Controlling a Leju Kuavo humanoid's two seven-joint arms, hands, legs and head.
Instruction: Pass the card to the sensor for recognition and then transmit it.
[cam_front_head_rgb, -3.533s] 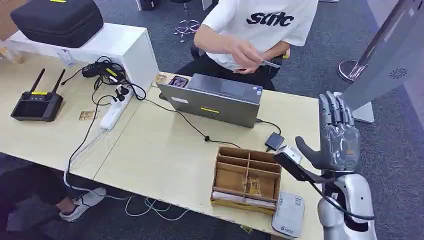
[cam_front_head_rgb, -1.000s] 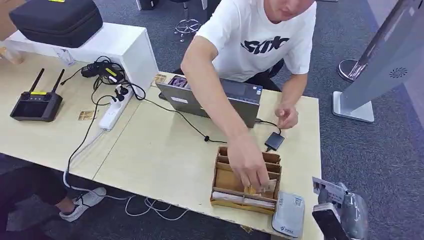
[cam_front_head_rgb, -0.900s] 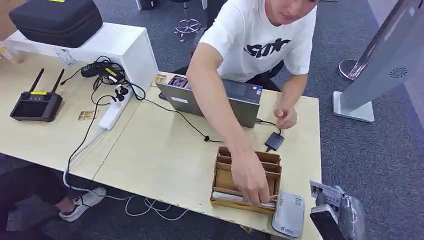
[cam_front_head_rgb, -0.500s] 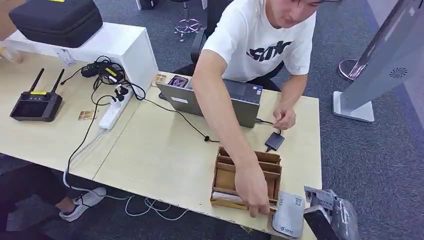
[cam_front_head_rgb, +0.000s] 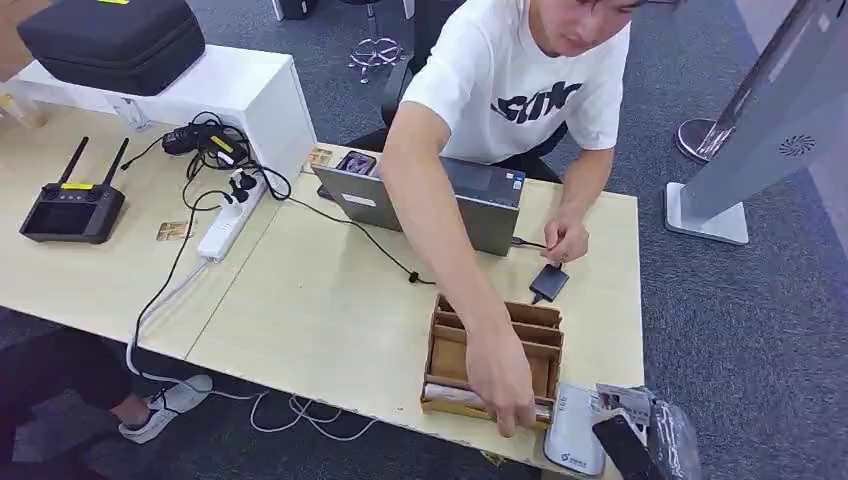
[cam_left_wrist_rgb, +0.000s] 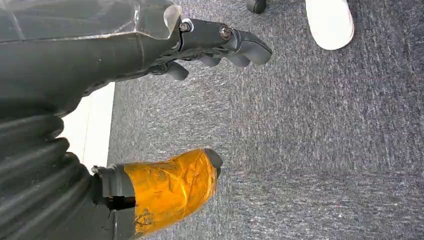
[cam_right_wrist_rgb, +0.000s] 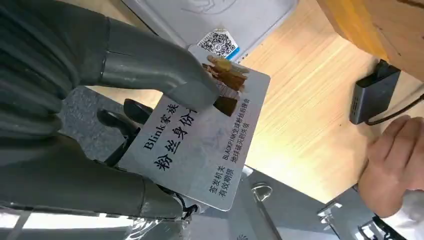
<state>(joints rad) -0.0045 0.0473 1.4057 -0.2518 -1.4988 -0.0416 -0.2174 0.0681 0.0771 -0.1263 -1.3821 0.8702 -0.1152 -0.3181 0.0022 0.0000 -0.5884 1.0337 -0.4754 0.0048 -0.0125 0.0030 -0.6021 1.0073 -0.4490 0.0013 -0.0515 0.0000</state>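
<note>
While the person's hand (cam_front_head_rgb: 505, 385) has slid to the front slot of the wooden organizer (cam_front_head_rgb: 492, 357), our right hand (cam_front_head_rgb: 650, 440) has drifted in from the table's outer corner toward the white card reader (cam_front_head_rgb: 575, 430), so we now hang just beside its edge, where half a second ago we stood clear of it. We pinch the card (cam_right_wrist_rgb: 200, 142) between thumb and fingers, its printed face showing in our wrist view and the reader's QR label (cam_right_wrist_rgb: 220, 44) just beyond it. We judge the recognition step is close: the card must next come flat over the reader, and the person's hand working right alongside is what we must not bump. Our left hand (cam_left_wrist_rgb: 165, 125) hangs by our side over grey carpet, holding nothing, its fingers loosely apart. The pale wooden table (cam_front_head_rgb: 310, 300) carries a grey laptop (cam_front_head_rgb: 430, 205), a small dark adapter (cam_front_head_rgb: 548, 283) under the person's other hand, a power strip (cam_front_head_rgb: 232, 215) with tangled cables and a black remote with antennas (cam_front_head_rgb: 75, 205). Beyond, a black case (cam_front_head_rgb: 112, 40) sits on a white cabinet, and a grey standing panel (cam_front_head_rgb: 770, 130) rises at the right.
</note>
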